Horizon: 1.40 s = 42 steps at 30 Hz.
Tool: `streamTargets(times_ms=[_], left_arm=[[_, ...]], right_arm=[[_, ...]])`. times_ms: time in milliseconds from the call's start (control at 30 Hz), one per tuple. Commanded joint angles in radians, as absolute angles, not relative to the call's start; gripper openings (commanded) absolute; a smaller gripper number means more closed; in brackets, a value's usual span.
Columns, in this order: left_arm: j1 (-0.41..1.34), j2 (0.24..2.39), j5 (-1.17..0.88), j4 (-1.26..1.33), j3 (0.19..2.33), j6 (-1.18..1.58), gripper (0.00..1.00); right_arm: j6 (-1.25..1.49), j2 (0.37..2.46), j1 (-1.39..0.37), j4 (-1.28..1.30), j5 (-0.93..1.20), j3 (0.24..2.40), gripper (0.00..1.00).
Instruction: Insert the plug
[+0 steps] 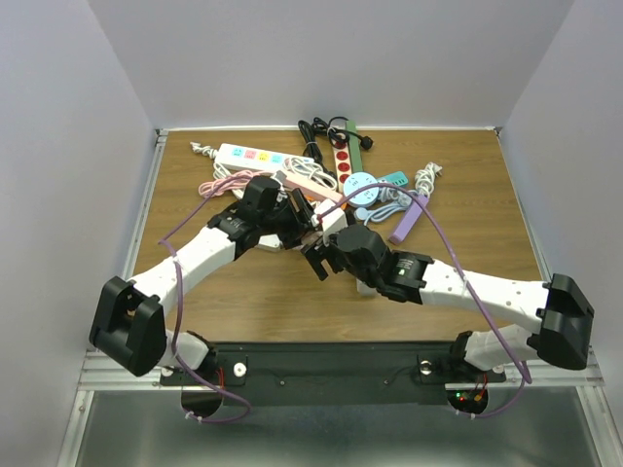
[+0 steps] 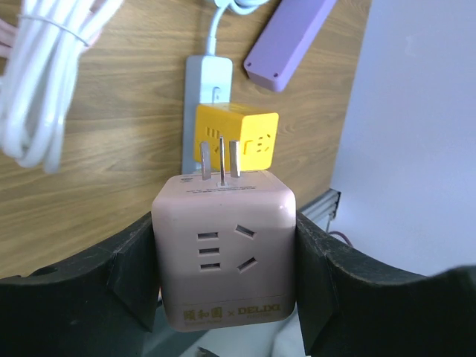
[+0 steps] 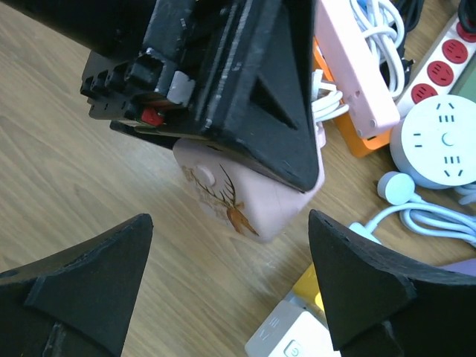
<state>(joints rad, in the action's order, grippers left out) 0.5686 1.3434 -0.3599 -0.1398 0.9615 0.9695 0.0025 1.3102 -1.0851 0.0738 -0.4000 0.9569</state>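
Observation:
The plug (image 2: 223, 245) is a pink cube adapter with sockets on its face and a deer print on one side (image 3: 253, 197). My left gripper (image 2: 224, 260) is shut on it, one finger on each side, holding it well above the table. Its metal prongs (image 2: 222, 160) point toward a yellow cube adapter (image 2: 242, 134) that sits in a grey-blue power strip (image 2: 204, 82). My right gripper (image 3: 229, 223) stands open at the plug, about to close on it. In the top view both grippers, left (image 1: 313, 222) and right (image 1: 319, 255), meet mid-table.
A purple power strip (image 2: 286, 41) lies beyond the grey one, and a coiled white cable (image 2: 41, 74) lies to the left. A pink strip (image 3: 353, 67), a round white socket (image 3: 442, 141) and a red-socket strip (image 3: 446, 44) crowd the far side. A white strip (image 3: 286, 335) is beside the yellow cube (image 3: 316, 286).

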Motion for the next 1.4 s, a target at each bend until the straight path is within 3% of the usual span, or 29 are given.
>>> streamTargets(times_ms=[0,433,667,967,1067,1100,1133,1200,1300,1367], left_arm=[[0.571,1.362,-0.463,-0.144,1.026,1.003,0.0],[0.571,1.391,-0.545,-0.219,1.091,1.022,0.0],[0.566,1.402,-0.58,-0.268,1.106,1.012,0.0],[0.558,1.424,-0.563,-0.342,1.154,0.976,0.0],[0.555,1.425,-0.575,-0.324,1.149,0.989,0.0],[0.555,1.422,-0.581,-0.316,1.147,0.994,0.0],[0.552,1.425,-0.587,-0.308,1.143,0.999,0.0],[0.546,1.425,-0.604,-0.299,1.135,1.003,0.0],[0.526,1.427,-0.632,-0.264,1.109,1.008,0.1],[0.511,1.424,-0.664,-0.235,1.085,1.029,0.25]], right_arm=[[-0.046,1.335,-1.106,0.021,-0.483,1.009,0.9],[-0.198,1.445,-1.158,0.006,-0.649,1.045,0.89],[-0.241,1.473,-1.186,-0.02,-0.765,1.043,0.8],[-0.282,1.488,-1.206,-0.035,-0.85,1.035,0.42],[-0.282,1.491,-1.206,-0.035,-0.85,1.034,0.22],[-0.281,1.493,-1.204,-0.035,-0.853,1.034,0.09],[-0.276,1.499,-1.204,-0.035,-0.857,1.032,0.03],[-0.27,1.503,-1.206,-0.035,-0.867,1.032,0.0],[-0.252,1.499,-1.204,-0.035,-0.855,1.025,0.0],[-0.236,1.488,-1.204,-0.035,-0.832,1.011,0.0]])
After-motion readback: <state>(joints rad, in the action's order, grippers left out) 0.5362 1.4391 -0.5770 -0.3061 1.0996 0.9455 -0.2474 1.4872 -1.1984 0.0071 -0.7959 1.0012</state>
